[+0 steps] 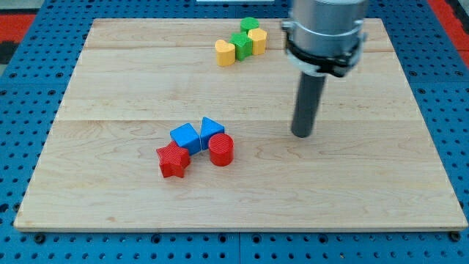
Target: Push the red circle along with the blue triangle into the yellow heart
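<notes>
The red circle (pixel 221 149) lies left of the board's centre, touching the blue triangle (pixel 212 130) just above it. A blue cube (pixel 185 137) sits to their left and a red star (pixel 173 160) at the lower left of the group. Near the view's top lie two yellow blocks: one (pixel 225 53) on the left looks like the yellow heart, the other (pixel 257 39) on the right. My tip (pixel 302 135) stands on the board well to the right of the red circle, touching no block.
A green block (pixel 240 43) and a second green block (pixel 250 25) sit between the two yellow ones. The wooden board (pixel 110 205) rests on a blue perforated table; its edges run all round.
</notes>
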You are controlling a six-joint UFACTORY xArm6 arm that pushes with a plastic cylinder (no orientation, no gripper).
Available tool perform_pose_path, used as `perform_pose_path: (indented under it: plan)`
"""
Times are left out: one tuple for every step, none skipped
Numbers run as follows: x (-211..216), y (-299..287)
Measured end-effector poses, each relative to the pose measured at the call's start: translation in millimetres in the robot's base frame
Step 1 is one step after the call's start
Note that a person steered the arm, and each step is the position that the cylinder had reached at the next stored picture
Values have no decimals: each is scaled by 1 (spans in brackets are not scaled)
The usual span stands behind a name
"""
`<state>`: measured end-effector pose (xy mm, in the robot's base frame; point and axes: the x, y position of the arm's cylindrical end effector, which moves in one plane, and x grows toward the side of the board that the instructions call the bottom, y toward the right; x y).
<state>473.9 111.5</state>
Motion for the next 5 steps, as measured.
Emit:
perform_pose_path:
  plan:
    - [18, -44]
    - [40, -84]
    - [56, -84]
    - [55, -132]
    - [38, -166]
